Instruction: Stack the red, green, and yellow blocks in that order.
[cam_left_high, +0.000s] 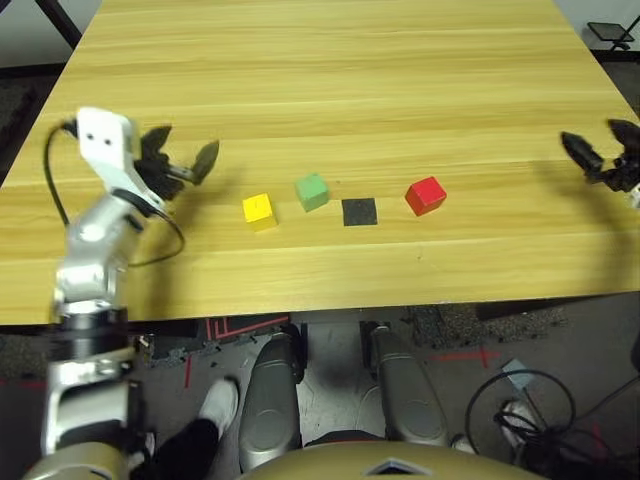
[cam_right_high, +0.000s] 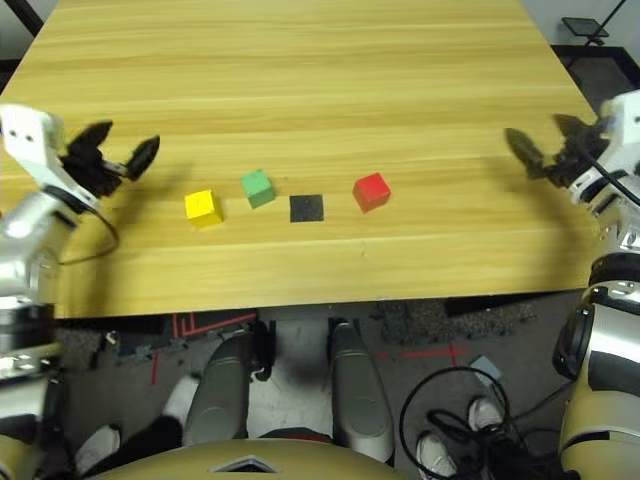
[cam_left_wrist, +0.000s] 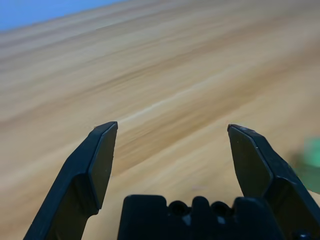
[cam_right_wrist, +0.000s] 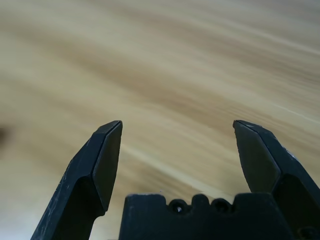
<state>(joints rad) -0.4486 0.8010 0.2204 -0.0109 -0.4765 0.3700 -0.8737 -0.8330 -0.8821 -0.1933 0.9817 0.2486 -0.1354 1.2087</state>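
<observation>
Three cubes lie in a row near the table's front edge: the yellow block (cam_left_high: 258, 209) on the left, the green block (cam_left_high: 312, 191) beside it, and the red block (cam_left_high: 425, 195) on the right. A flat black square patch (cam_left_high: 359, 211) lies between green and red. My left gripper (cam_left_high: 184, 153) hovers open to the left of the yellow block, holding nothing. My right gripper (cam_right_high: 542, 140) stands open far to the right of the red block, also holding nothing. A green blur (cam_left_wrist: 313, 152) at the edge of the left wrist view is the green block.
The wooden table (cam_left_high: 340, 80) stretches bare behind the blocks. Its front edge runs just below the row of cubes. A black cable (cam_left_high: 55, 190) loops off my left wrist. Floor, cables and a person's shoes show beneath the table.
</observation>
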